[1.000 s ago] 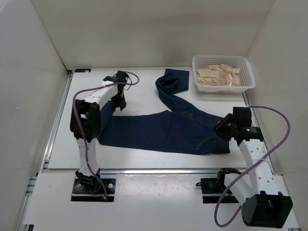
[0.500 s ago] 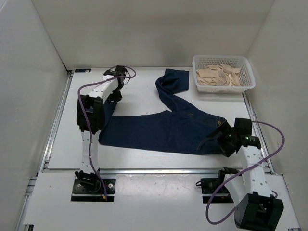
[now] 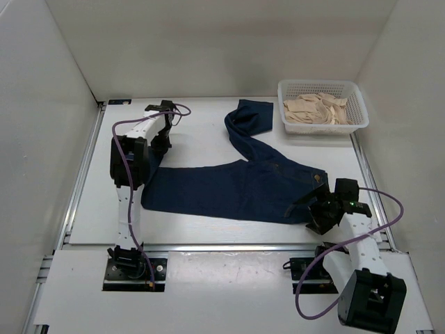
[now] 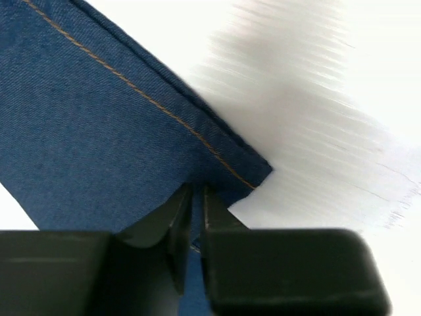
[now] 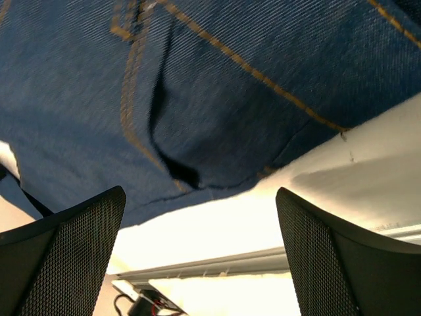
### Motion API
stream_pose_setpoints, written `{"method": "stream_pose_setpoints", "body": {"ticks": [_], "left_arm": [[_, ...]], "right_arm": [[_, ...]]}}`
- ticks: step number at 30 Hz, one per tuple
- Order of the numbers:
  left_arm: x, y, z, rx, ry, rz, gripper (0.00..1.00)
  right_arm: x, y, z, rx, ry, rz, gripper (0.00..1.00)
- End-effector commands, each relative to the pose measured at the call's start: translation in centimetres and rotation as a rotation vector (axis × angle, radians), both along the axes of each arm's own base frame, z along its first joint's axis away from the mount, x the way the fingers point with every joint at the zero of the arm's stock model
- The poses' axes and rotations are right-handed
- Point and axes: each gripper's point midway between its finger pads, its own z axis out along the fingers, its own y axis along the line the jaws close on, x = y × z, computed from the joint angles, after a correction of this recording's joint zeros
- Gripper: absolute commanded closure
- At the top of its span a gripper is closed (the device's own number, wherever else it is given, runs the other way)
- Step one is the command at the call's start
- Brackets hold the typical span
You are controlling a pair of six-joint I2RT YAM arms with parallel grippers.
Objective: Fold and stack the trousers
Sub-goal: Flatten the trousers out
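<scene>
The trousers [image 3: 236, 188], dark navy denim with tan stitching, lie flat across the table. One leg runs left and the other bends up toward the back [image 3: 249, 117]. My left gripper [image 3: 160, 145] is at the far corner of the left leg's hem. In the left wrist view the left gripper [image 4: 195, 201] is shut on a thin fold of the hem [image 4: 217, 155]. My right gripper [image 3: 314, 209] hovers at the near edge of the waist. In the right wrist view its fingers [image 5: 66, 253] stand wide open with nothing between them, just below the denim [image 5: 217, 99].
A white basket [image 3: 358, 120] holding beige cloth [image 3: 316, 108] stands at the back right corner. The table's metal front rail [image 3: 229, 245] runs just below the trousers, close under the right gripper. White walls enclose the left, back and right sides.
The left gripper has dropped onto the hem corner and closed on it. The right gripper has opened wide and moved toward the near edge of the waist.
</scene>
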Motion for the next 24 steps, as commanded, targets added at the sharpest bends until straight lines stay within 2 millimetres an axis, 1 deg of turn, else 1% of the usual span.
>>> {"method": "stream_pose_setpoints", "body": {"ticks": [1,2,3,4,5,6,7,8,9,10,11,12,13,14,15,16,17,18,19,20,21,22,23,24], "left_arm": [[1.0,0.4,0.7,-0.040,-0.014,-0.007,0.79],[0.9,0.4,0.5,-0.037,0.001,-0.007,0.80],[1.3,0.8,1.1,-0.016,-0.016,-0.004,0.86],[0.9,1.0,0.9,-0.002,0.010,-0.002,0.90],[0.8,1.0,0.5,-0.003,0.015,0.007,0.90],[0.9,1.1,0.8,0.005,0.008,0.020,0.90],[0.9,1.3,0.9,0.017,0.006,0.022,0.90],[1.2,1.4,2.3,0.022,-0.035,0.040,0.90],[1.1,1.4,2.9,0.019,-0.047,0.049,0.90],[1.2,1.5,4.8,0.019,-0.091,0.060,0.90],[1.5,1.3,5.8,0.002,-0.125,0.059,0.90],[2.0,0.9,6.7,-0.021,-0.160,0.057,0.90],[1.9,0.3,7.4,-0.062,-0.169,0.040,0.82],[2.0,0.0,8.4,-0.079,-0.197,0.037,0.73],[2.0,0.0,8.9,-0.081,-0.207,0.037,0.65],[2.0,-0.6,8.8,-0.090,-0.201,0.015,0.50],[1.9,-1.1,8.8,-0.091,-0.201,0.005,0.40],[2.1,-1.2,8.6,-0.090,-0.198,0.004,0.30],[2.1,-1.7,8.0,-0.089,-0.185,-0.007,0.27],[2.2,-2.3,7.1,-0.095,-0.165,-0.027,0.26],[2.1,-2.3,6.6,-0.093,-0.153,-0.026,0.25],[2.3,-2.8,6.3,-0.093,-0.149,-0.035,0.25],[2.2,-2.8,5.7,-0.091,-0.136,-0.035,0.25],[2.4,-3.1,4.7,-0.073,-0.120,-0.042,0.25]], "right_arm": [[2.2,-0.2,-0.4,0.019,-0.042,-0.050,0.00],[2.8,-0.3,-0.5,0.017,-0.055,-0.050,0.00],[3.4,-0.6,-0.5,0.009,-0.043,-0.054,0.00],[3.4,-0.6,-0.8,0.010,-0.033,-0.055,0.00],[4.1,-0.9,-0.5,0.009,-0.042,-0.064,0.00],[4.1,-1.1,-0.8,-0.002,-0.025,-0.059,0.00],[4.5,-1.2,-0.3,-0.004,-0.038,-0.059,0.00],[4.5,-1.2,-0.5,-0.007,-0.031,-0.051,0.00],[4.8,-1.4,-0.2,-0.008,-0.040,-0.060,0.00],[5.1,-1.7,0.2,-0.022,-0.058,-0.066,0.00],[5.0,-1.7,0.4,-0.028,-0.067,-0.057,0.00],[4.7,-1.9,0.1,-0.040,-0.050,-0.064,0.00],[5.0,-2.2,0.6,-0.060,-0.071,-0.059,0.00],[4.8,-2.4,0.4,-0.071,-0.059,-0.065,0.00],[4.5,-2.4,0.3,-0.074,-0.051,-0.057,0.00],[4.5,-2.6,0.3,-0.079,-0.053,-0.059,0.00],[4.5,-2.7,0.3,-0.079,-0.053,-0.059,0.00],[4.5,-2.7,0.3,-0.079,-0.053,-0.059,0.02],[4.5,-2.5,0.3,-0.073,-0.056,-0.045,0.02],[4.6,-2.7,0.5,-0.075,-0.065,-0.055,0.02],[4.6,-2.7,0.5,-0.075,-0.065,-0.055,0.02],[4.5,-2.7,0.7,-0.075,-0.068,-0.055,0.01],[4.5,-2.7,0.8,-0.081,-0.079,-0.047,0.01],[4.5,-2.9,0.8,-0.081,-0.079,-0.056,0.01]]}}
